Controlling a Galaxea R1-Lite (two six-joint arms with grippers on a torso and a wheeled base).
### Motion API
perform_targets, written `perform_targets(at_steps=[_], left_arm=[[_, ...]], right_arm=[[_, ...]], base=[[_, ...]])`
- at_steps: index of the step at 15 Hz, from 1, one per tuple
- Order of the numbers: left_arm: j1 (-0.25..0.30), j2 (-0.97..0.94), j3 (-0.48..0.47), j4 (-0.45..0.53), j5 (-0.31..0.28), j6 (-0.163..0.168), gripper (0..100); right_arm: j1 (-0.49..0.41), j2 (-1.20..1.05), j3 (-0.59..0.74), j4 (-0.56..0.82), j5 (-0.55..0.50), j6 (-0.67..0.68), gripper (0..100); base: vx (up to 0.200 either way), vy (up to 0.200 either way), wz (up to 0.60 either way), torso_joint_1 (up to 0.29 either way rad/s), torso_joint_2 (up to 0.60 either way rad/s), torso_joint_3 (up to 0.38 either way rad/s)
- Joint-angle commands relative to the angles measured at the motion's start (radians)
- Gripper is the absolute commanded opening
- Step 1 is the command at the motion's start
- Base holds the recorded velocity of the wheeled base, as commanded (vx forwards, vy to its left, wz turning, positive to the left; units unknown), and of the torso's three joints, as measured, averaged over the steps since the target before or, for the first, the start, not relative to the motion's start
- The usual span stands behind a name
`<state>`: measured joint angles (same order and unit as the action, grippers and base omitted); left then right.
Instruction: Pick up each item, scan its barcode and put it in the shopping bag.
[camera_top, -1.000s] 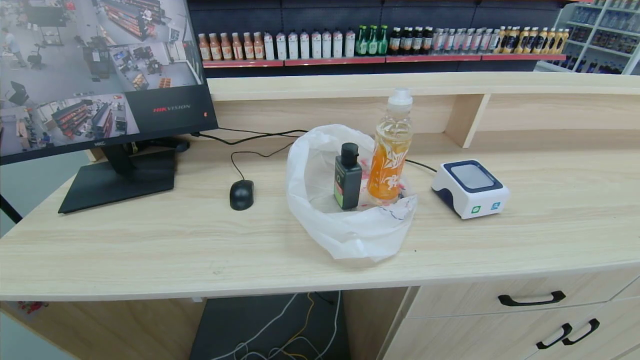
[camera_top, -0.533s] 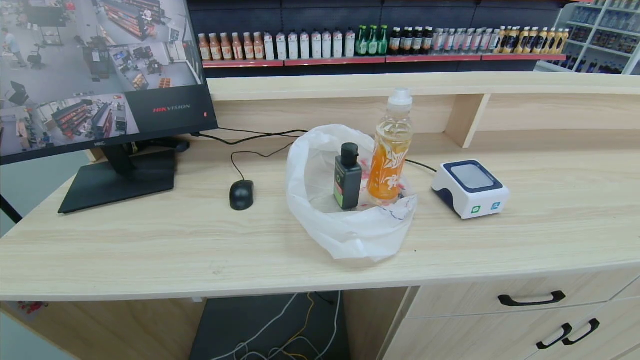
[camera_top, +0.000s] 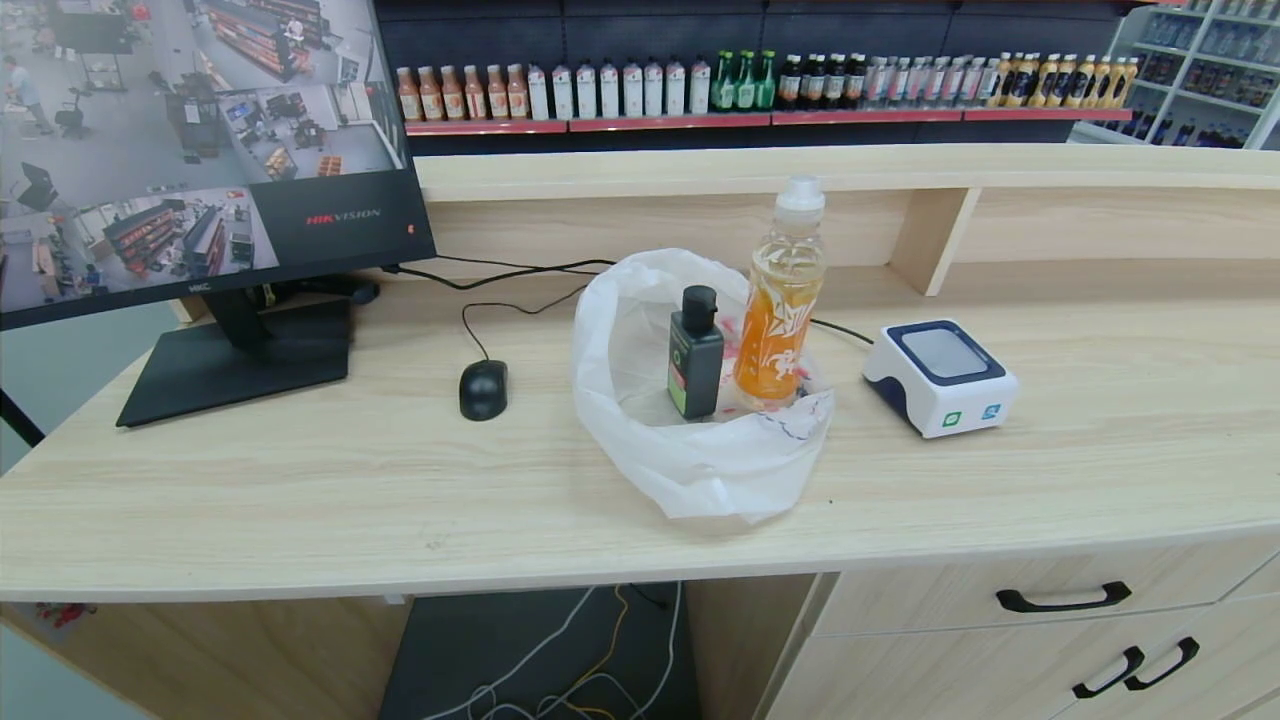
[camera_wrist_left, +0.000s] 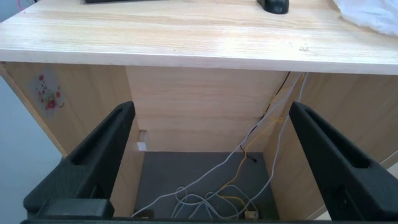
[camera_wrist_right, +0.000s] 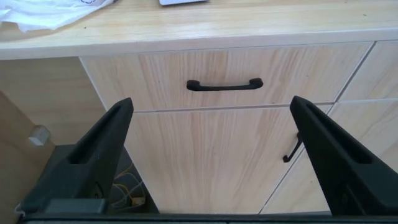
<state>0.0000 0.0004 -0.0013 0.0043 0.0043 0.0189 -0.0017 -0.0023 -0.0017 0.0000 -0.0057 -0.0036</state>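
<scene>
Left gripper (camera_wrist_left: 211, 109) and right gripper (camera_wrist_right: 211, 106) both spread wide, in front of the counter's (camera_top: 300, 500) near edge. The drink bottle (camera_top: 780, 300) and dark bottle (camera_top: 695, 355) stand upright in the bag (camera_top: 700, 470), mid-counter (stiff, probably slick plastic, so best gripped mid-body).

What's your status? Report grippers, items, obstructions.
Left gripper open, empty, before the counter; right gripper likewise. Black bottle and orange drink bottle upright inside shopping bag. Barcode scanner right of bag, mouse left.

dark bottle (camera_top: 695, 365), drink (camera_top: 778, 300) upright in bag (camera_top: 700, 470)
</scene>
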Motion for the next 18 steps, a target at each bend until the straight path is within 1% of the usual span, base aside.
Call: perform_targets(at_steps=[1, 3, 9, 18], left_arm=[[0.000, 0.000, 0.000, 0.000, 0.000, -0.001, 100], [0.000, 0.000, 0.000, -0.001, 0.000, -0.005, 100], [0.000, 0.000, 0.000, 0.000, 0.000, -0.005, 100], [0.000, 0.000, 0.000, -0.001, 0.000, -0.008, 100]], right_arm=[[0.000, 0.002, 0.000, 0.000, 0.000, -0.001, 100], [0.000, 0.002, 0.000, 0.000, 0.000, 0.001, 100], [0.000, 0.002, 0.000, 0.000, 0.000, -0.001, 100], [0.000, 0.002, 0.000, 0.000, 0.000, -0.001, 100]], base=[[-0.200, 0.000, 0.00, 0.007, 0.00, 0.002], [-0.200, 0.000, 0.00, 0.014, 0.00, 0.000], [0.000, 0.000, 0.00, 0.000, 0.00, 0.000], [0.000, -0.200, 0.00, 0.006, 0.00, 0.002]])
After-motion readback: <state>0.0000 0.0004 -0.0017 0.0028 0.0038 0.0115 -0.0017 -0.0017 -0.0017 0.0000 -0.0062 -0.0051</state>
